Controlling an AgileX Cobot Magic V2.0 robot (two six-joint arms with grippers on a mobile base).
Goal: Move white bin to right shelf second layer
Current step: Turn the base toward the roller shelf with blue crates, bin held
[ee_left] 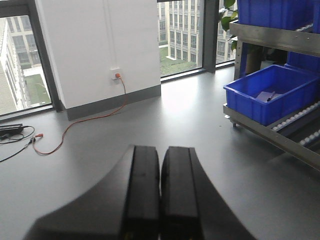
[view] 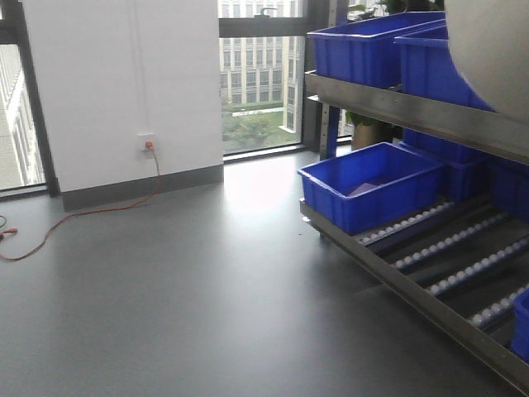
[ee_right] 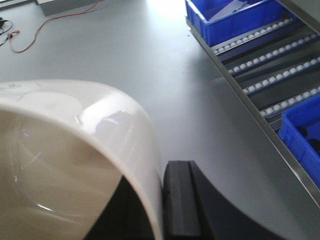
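White bin (ee_right: 75,130): airborne, carried by the right claw (ee_right: 159,200). One black finger (ee_right: 177,200) lies flat against the outside of the bin's wall just under the rim. The other appears to sit inside the bin (only a dark shape shows through the glossy wall). Right claw is therefore narrow and clamped on the wall. In the front view the bin fills the top right corner as a blurred pale curve, close to the camera and above the grey floor (view: 207,306).

Left claw (ee_left: 160,155): fingers pressed together with nothing between them, idle over the floor.

Right shelf: roller level (view: 463,269) shows lanes of small white wheels behind a flat steel lip. A blue crate (view: 372,186) stands at one end and the corner of another shows at the frame's right edge, with open lanes between them. The upper crates (view: 372,45) sit on the steel level above.

Progress, as judged:
- Pick-up is done and the bin is clear of any support.
- Placement is not done: the bin touches no part of the shelf, and the wrist view shows floor beneath it beside the rack.
- Left to do: bring the bin over the open lanes, lower its base onto the wheels, open the right claw and withdraw.
- Caution: the rounded base may roll along the wheels once freed.
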